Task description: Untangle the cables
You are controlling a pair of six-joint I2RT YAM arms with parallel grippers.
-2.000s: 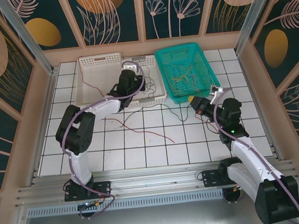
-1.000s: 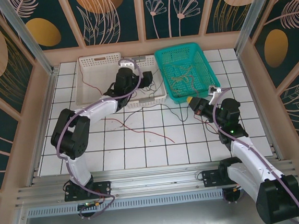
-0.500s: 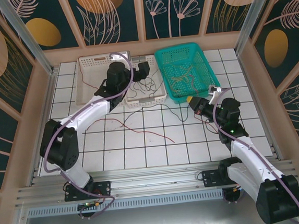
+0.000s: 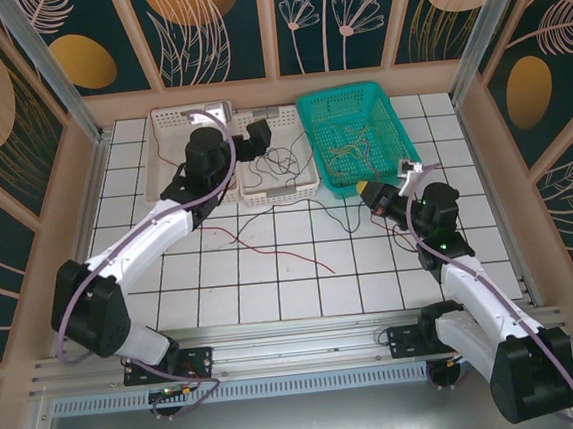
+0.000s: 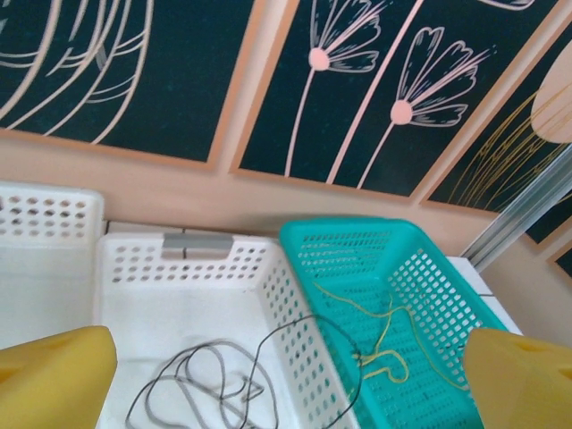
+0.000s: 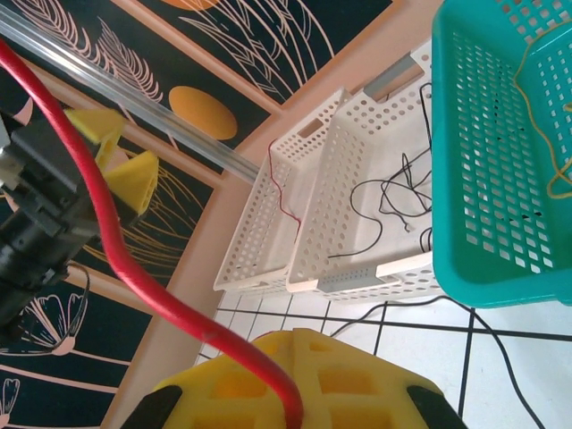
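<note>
Right end effector clamps red cable beside teal basket; left end effector spread wide over white basket.

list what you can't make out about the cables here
Right wrist view: the bottom edge cuts off the fingers, so their grip on the red cable is unclear.
Left wrist view: the black cable runs off the bottom edge.
Top view: yellow-olive cables in the teal basket too fine to count.
</note>
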